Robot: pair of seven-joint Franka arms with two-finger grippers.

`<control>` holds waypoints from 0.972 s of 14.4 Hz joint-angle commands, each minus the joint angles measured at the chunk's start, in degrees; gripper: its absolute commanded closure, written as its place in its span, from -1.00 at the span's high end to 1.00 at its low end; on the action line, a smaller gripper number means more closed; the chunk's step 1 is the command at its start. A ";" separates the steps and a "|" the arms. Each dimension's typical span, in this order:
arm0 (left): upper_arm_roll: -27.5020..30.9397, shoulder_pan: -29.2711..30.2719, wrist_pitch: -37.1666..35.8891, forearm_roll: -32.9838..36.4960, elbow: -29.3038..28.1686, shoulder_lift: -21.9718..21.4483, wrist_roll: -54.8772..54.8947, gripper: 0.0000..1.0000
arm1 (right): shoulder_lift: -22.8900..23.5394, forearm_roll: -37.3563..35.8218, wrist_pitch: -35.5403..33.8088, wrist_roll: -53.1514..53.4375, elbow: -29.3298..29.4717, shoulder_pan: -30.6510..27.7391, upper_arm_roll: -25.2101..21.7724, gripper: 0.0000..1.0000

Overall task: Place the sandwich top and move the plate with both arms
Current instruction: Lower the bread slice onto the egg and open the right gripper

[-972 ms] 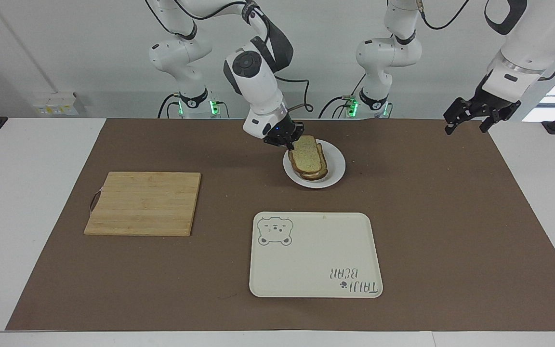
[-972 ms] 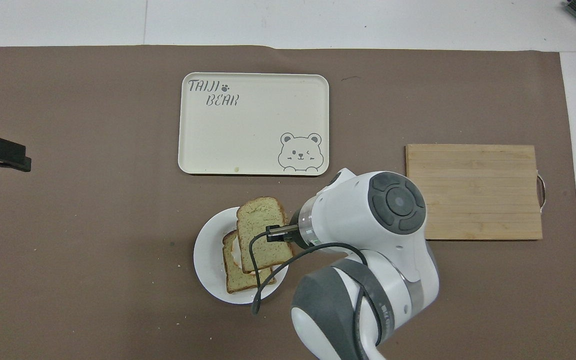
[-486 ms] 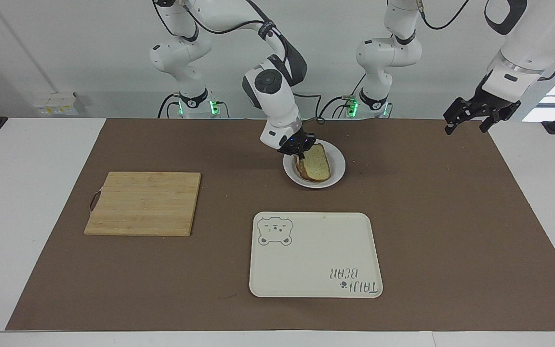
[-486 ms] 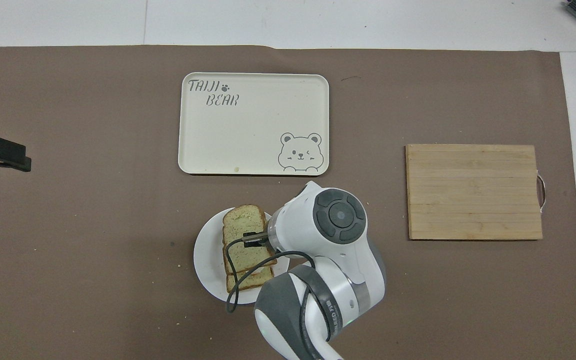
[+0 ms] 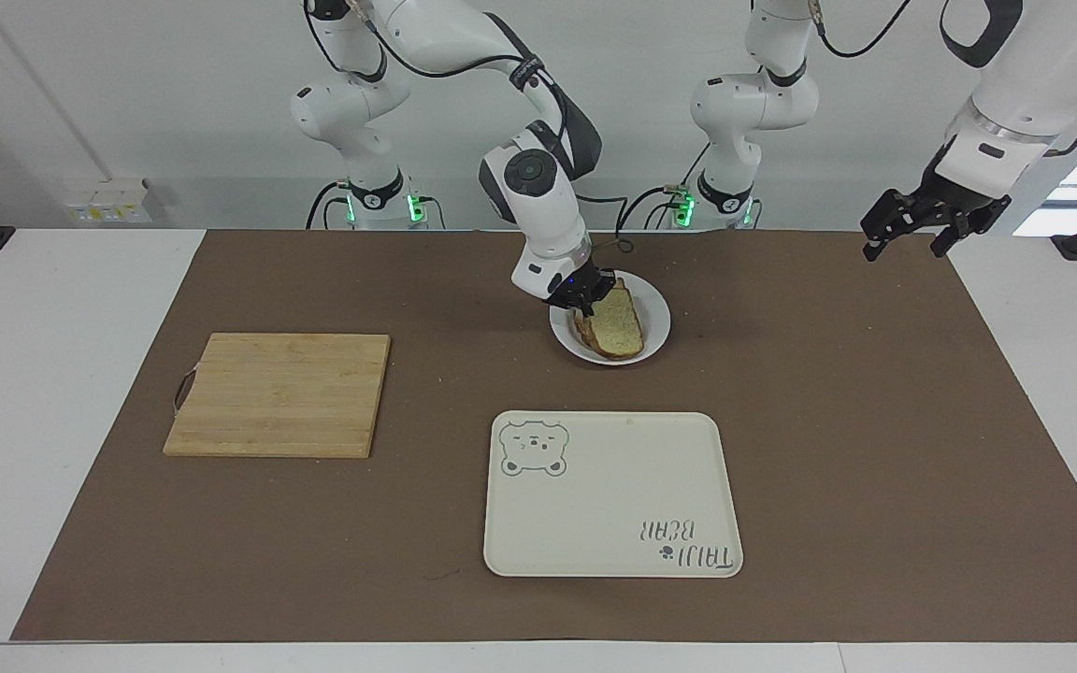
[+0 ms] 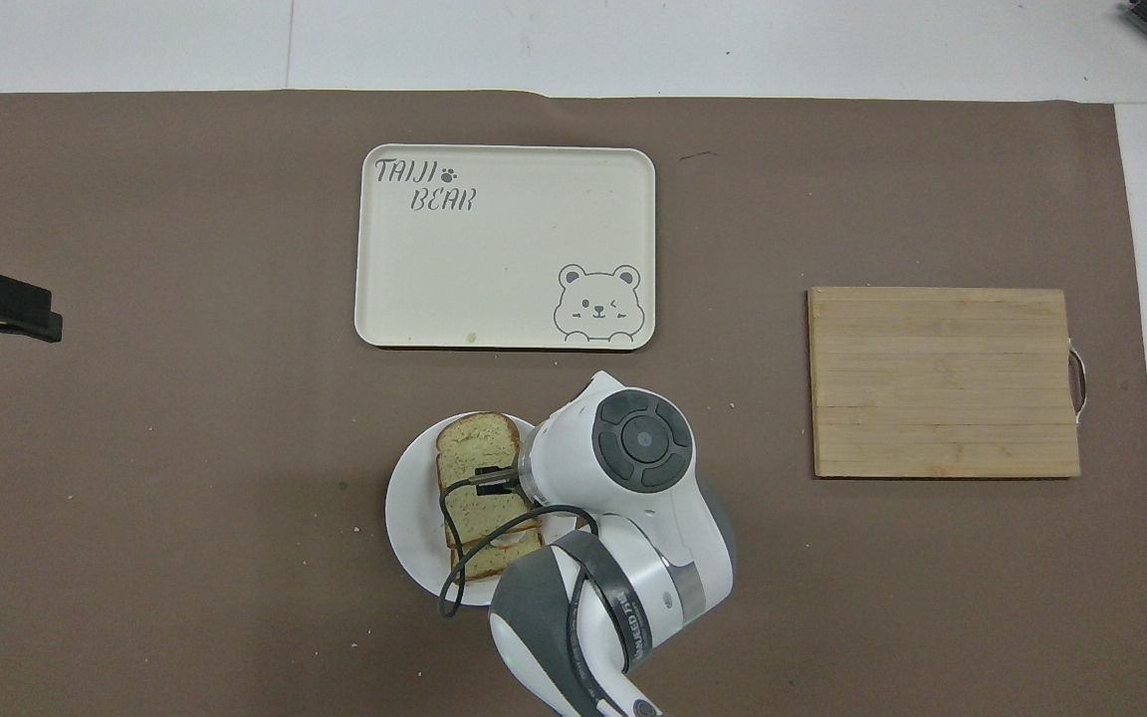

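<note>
The small white plate (image 5: 657, 320) sits on the brown mat close to the robots, and it also shows in the overhead view (image 6: 407, 510). On it lies a bread slice (image 6: 497, 560) with some white egg showing at its edge. The sandwich top (image 5: 620, 323), a pale speckled slice, rests slightly tilted on that slice and covers most of it; it also shows in the overhead view (image 6: 472, 460). My right gripper (image 5: 582, 299) is shut on the sandwich top's edge toward the right arm's end. My left gripper (image 5: 908, 234) waits, open and empty, up over the mat's edge at the left arm's end.
A cream rectangular tray (image 5: 613, 495) with a bear drawing lies farther from the robots than the plate. A wooden cutting board (image 5: 279, 394) lies toward the right arm's end of the table. The brown mat (image 5: 875, 421) covers most of the table.
My right gripper has carried the sandwich top sideways over the plate and lowered it onto the egg slice. The left arm has not moved.
</note>
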 commanded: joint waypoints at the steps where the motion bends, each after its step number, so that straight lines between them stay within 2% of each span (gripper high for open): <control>1: -0.02 0.02 -0.72 0.36 -0.64 -0.97 -0.52 1.00 | -0.47 1.43 0.69 2.35 -0.94 0.29 -0.09 -1.00; 7: -0.02 0.02 -0.72 0.36 -0.64 -0.97 -0.52 1.00 | -0.74 1.43 -0.02 5.71 -1.03 0.21 0.88 -1.00; 8: -0.02 0.02 -0.72 0.36 -0.64 -1.05 -0.52 1.00 | -0.65 1.43 -0.02 5.36 -1.03 0.03 0.88 -0.79; 9: -0.02 0.02 -0.72 0.36 -0.64 -0.97 -0.52 1.00 | -0.47 1.43 0.07 5.27 -0.86 -0.06 0.88 -0.15; 10: -0.02 0.02 -0.72 0.36 -0.64 -0.97 -0.52 1.00 | -0.38 1.25 0.42 4.92 -0.77 -0.06 0.88 0.99; 14: -0.02 0.02 -0.72 0.36 -0.64 -0.97 -0.52 1.00 | 0.76 0.11 0.86 3.07 1.78 -1.72 0.44 1.00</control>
